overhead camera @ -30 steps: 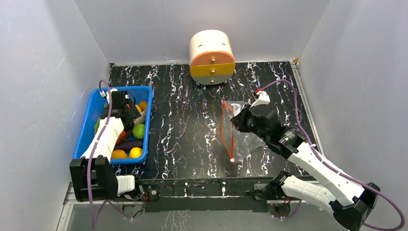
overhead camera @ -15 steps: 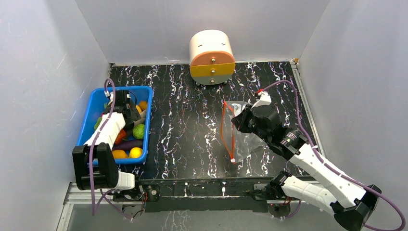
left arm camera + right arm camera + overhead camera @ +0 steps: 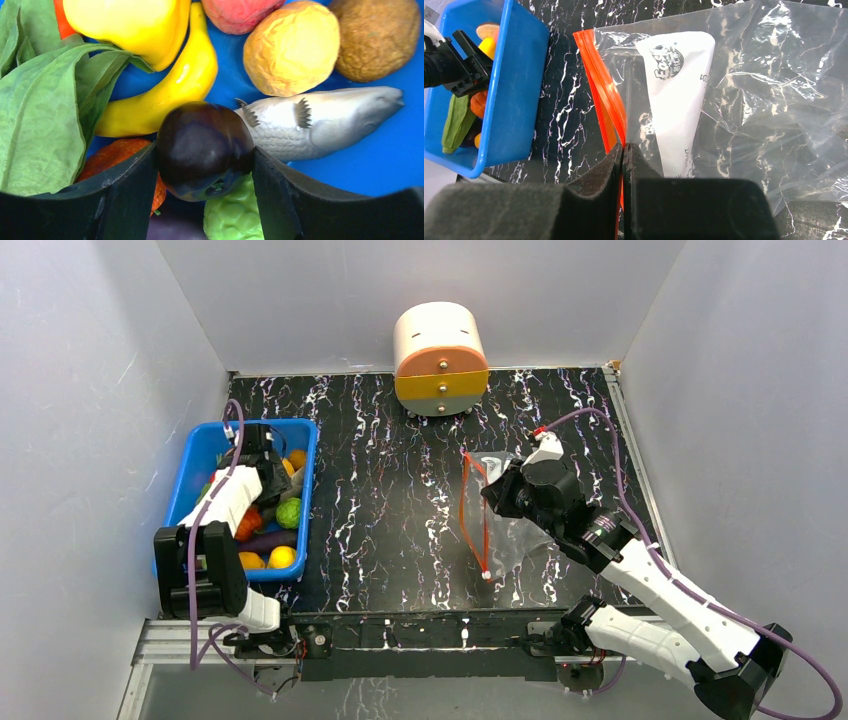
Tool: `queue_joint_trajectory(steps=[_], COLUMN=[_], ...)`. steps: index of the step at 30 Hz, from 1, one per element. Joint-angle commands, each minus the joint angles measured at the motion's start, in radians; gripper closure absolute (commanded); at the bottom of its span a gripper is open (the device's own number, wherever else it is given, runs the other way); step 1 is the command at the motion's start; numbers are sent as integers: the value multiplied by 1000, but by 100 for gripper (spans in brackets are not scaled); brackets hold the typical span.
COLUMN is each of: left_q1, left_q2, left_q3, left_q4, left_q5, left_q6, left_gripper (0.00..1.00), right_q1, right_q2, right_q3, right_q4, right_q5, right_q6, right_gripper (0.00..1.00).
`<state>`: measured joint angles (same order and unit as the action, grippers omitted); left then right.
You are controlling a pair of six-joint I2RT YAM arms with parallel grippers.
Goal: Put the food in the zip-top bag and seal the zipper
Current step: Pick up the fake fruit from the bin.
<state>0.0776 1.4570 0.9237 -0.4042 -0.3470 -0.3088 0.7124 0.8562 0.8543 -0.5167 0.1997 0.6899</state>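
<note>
Down in the blue bin (image 3: 187, 493), my left gripper (image 3: 205, 156) has a finger pressed against each side of a dark brown lump (image 3: 200, 140). Other food lies around it: a leafy green (image 3: 40, 115), a yellow banana (image 3: 170, 95), a silver fish (image 3: 320, 122) and a bumpy green ball (image 3: 232, 215). The zip-top bag (image 3: 515, 525) lies mid-table, clear and holding only its white label (image 3: 674, 95). My right gripper (image 3: 623, 147) is shut on the upper lip of the red-orange zipper (image 3: 601, 85), holding the mouth apart. It faces the bin.
A cream and orange round drawer unit (image 3: 440, 358) stands at the back centre. Grey walls close in the left, right and rear. A strip of black marbled tabletop (image 3: 380, 500) lies between bin and bag.
The left gripper has moved lower into the bin and its jaws have narrowed onto the dark lump. The right gripper still holds the zipper lip in the same spot.
</note>
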Motion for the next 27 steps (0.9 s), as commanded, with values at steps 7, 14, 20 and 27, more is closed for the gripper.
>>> queue_joint_trajectory(steps=[7, 14, 20, 27], left_q1=[7, 8, 7, 8], left_q2=[-159, -300, -361, -417], left_q3=[80, 105, 211, 193], left_q4=[-77, -136, -205, -201], left_q5=[83, 195, 396, 741], left_q6=[14, 23, 11, -81], left_gripper=[58, 58, 60, 66], right_q1=[1, 2, 1, 2], right_q2=[-14, -12, 4, 32], right_q3=[3, 5, 11, -7], right_q4=[41, 49, 96, 171], right_q5=[-2, -40, -81, -113], right_q6=[9, 40, 87, 155], right_gripper=[100, 100, 100, 100])
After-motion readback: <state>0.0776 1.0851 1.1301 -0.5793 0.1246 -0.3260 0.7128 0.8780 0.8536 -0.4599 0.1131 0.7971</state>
